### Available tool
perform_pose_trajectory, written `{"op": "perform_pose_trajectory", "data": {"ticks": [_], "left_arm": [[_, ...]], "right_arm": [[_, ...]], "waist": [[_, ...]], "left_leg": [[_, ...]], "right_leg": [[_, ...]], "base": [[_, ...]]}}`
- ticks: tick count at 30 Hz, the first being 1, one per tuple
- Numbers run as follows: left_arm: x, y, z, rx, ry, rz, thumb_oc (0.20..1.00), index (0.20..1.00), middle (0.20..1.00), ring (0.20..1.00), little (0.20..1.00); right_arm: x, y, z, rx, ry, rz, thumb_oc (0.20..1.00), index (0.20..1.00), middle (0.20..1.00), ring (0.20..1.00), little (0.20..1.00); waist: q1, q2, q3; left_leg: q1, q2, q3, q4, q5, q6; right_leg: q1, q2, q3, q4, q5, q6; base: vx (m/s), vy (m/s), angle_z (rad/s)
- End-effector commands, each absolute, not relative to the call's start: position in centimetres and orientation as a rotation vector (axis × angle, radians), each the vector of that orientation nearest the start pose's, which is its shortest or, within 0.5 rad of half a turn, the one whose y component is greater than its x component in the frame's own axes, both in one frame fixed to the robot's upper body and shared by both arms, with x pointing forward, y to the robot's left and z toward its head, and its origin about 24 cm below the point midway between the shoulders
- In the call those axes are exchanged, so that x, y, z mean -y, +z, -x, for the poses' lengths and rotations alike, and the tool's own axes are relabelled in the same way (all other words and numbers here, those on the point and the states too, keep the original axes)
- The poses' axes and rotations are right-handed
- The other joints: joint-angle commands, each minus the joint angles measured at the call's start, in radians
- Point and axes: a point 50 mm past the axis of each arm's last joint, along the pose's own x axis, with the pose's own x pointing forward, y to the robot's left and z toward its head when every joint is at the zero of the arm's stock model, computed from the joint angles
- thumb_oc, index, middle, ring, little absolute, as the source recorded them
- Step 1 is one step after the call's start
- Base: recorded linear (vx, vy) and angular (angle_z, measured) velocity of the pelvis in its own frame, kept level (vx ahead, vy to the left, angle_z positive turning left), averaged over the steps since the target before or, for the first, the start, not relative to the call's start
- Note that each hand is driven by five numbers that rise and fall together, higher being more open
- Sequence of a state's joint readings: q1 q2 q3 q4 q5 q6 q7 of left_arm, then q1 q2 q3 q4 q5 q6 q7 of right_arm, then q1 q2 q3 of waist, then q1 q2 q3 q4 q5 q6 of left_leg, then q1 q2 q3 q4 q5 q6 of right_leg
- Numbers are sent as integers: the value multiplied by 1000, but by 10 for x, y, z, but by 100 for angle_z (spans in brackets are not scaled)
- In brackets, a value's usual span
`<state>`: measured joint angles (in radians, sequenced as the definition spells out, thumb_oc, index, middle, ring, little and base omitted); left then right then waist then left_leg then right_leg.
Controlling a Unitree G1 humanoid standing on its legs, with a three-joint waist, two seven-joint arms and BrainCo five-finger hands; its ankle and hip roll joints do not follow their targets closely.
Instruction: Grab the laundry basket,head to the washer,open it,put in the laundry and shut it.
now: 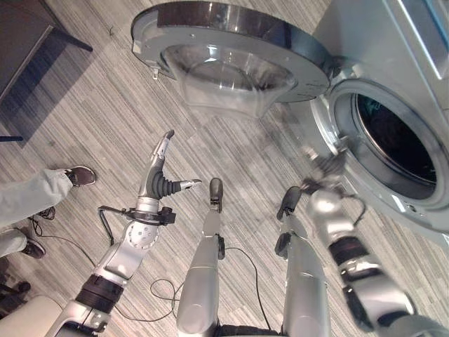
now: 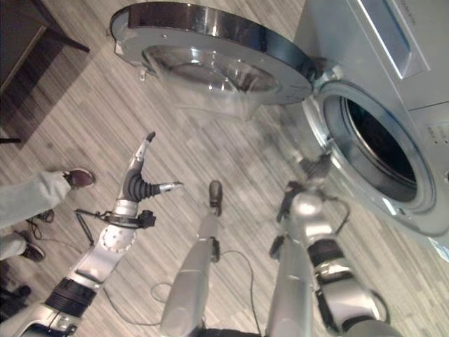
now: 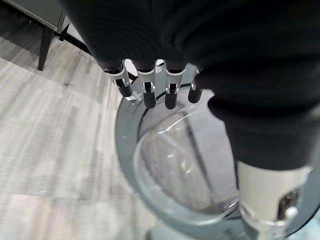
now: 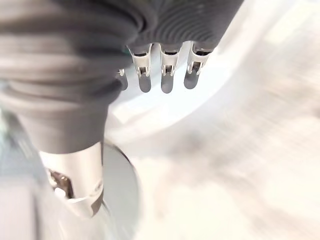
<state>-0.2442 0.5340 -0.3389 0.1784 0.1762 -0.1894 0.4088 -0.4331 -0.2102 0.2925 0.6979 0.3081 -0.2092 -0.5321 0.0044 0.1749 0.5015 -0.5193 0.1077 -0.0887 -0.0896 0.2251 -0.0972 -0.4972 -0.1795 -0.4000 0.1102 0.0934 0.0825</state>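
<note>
My silver, dark-tipped fingers (image 3: 146,89) show against a grey-and-cream streaked wood-grain floor (image 1: 98,119), a pale silver-grey washer (image 1: 379,42) with a black drum opening (image 1: 396,140), and its chrome-ringed door (image 1: 224,42) with clear glass.

**Both arms raised, both robot hands empty**

The left arm comes in from the lower left of the left eye view and bends up toward the middle left of the frame. Its left robot hand (image 1: 160,175) is open, fingers straight and pointing upward, thumb stuck out to the right. The right arm rises from the lower right, and the right robot hand (image 1: 324,167) shows blurred at centre right. In its own wrist view the fingers (image 4: 166,75) hang straight, holding nothing.
</note>
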Motion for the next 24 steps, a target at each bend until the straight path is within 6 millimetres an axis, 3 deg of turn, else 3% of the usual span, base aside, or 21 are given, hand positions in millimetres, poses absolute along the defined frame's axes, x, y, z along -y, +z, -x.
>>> {"op": "perform_pose_trajectory", "data": {"ticks": [1, 4, 7, 12, 16, 24], "left_arm": [[-178, 56, -277, 241, -37, -710, 1000, 1000, 1000, 1000, 1000], [-188, 37, -267, 140, -43, -692, 1000, 1000, 1000, 1000, 1000], [-196, 17, -256, 28, -71, -665, 1000, 1000, 1000, 1000, 1000], [-211, -11, -239, -146, -78, -655, 1000, 1000, 1000, 1000, 1000], [-214, -23, -232, -217, -73, -642, 1000, 1000, 1000, 1000, 1000], [-200, -42, -222, -310, -70, -526, 1000, 1000, 1000, 1000, 1000]], "right_arm": [[156, -17, -300, -233, -255, 62, 1000, 1000, 1000, 1000, 1000], [158, -55, -266, -390, -204, 48, 1000, 1000, 1000, 1000, 1000], [166, -79, -239, -503, -207, 3, 1000, 1000, 1000, 1000, 1000], [179, -88, -222, -556, -210, -24, 1000, 1000, 1000, 1000, 1000], [192, -92, -215, -585, -234, 11, 1000, 1000, 1000, 1000, 1000], [191, -114, -184, -721, -265, -4, 1000, 1000, 1000, 1000, 1000]], "waist": [[8, -68, -100], [-11, -90, -142], [-19, -108, -196], [-30, -146, -286], [-24, -170, -347], [-11, -209, -442]], "left_leg": [[116, 43, 67, 2, -140, -51], [201, 46, 75, 2, -161, -46], [272, 45, 84, 2, -177, -34], [383, 49, 99, 2, -209, -17], [475, 56, 118, 2, -240, -6], [612, 52, 141, 2, -308, 1]], "right_leg": [[44, -84, 69, -13, -9, 107], [148, -89, 56, -48, -4, 114], [222, -92, 51, -67, -5, 119], [325, -93, 47, -92, -3, 131], [401, -98, 60, -93, -10, 142], [529, -101, 85, -150, -7, 158]], "base": [[50, 114, 16], [60, 127, 9], [65, 139, 2], [32, 126, -4], [48, 95, -20], [73, 39, -12]]}}
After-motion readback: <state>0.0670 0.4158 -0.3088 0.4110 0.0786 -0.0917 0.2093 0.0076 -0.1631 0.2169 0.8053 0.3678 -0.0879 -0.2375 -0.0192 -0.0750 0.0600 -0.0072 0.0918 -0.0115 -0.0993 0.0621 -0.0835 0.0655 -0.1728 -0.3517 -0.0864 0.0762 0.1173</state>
